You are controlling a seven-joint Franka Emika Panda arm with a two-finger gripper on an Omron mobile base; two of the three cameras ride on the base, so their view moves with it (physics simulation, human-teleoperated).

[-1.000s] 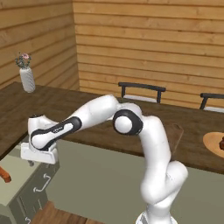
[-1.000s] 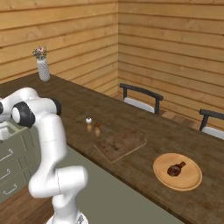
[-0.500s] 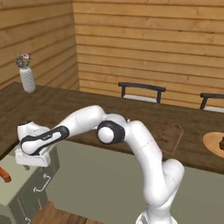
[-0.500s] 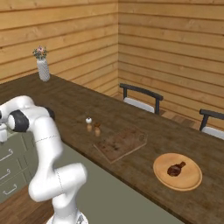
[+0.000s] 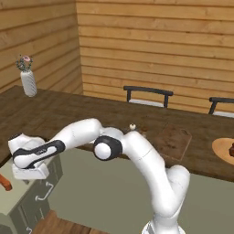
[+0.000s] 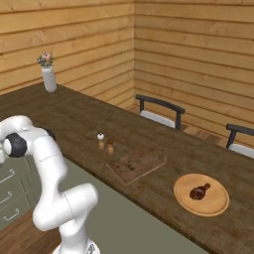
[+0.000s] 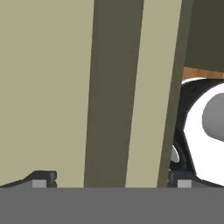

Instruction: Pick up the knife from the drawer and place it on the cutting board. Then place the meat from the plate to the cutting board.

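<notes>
Fingers [image 7: 43, 178] spread wide, the drawer's front wall between them; the gripper [image 7: 111, 181] looks straight down into the pale inside of the drawer [image 7: 48, 87].

Left to right in the left base view:
- Knife [image 5: 4, 182] at the far left edge, orange-red handle lying on the open drawer. Blade is cut off by the frame, so I can't tell its direction.
- Hand sits just right of the handle, low over the drawer, near it but not touching as far as I can tell.
- Cutting board [image 5: 172, 140] is well to the right on the counter; two small shakers [image 5: 133, 128] stand just left of it.
- Plate [image 6: 201, 194] with the meat [image 6: 199, 191] on it is further right again, apart from the board.

Step in hand, as I judge it: pull the drawer further open by its front wall. Suggest pulling the drawer further open before going for the knife.

Edges: drawer walls and the dark slot beside the drawer face are close, so lift straight up before swinging. Counter lip sits above the drawer. Open counter along the carry path; pass over or in front of the shakers.
</notes>
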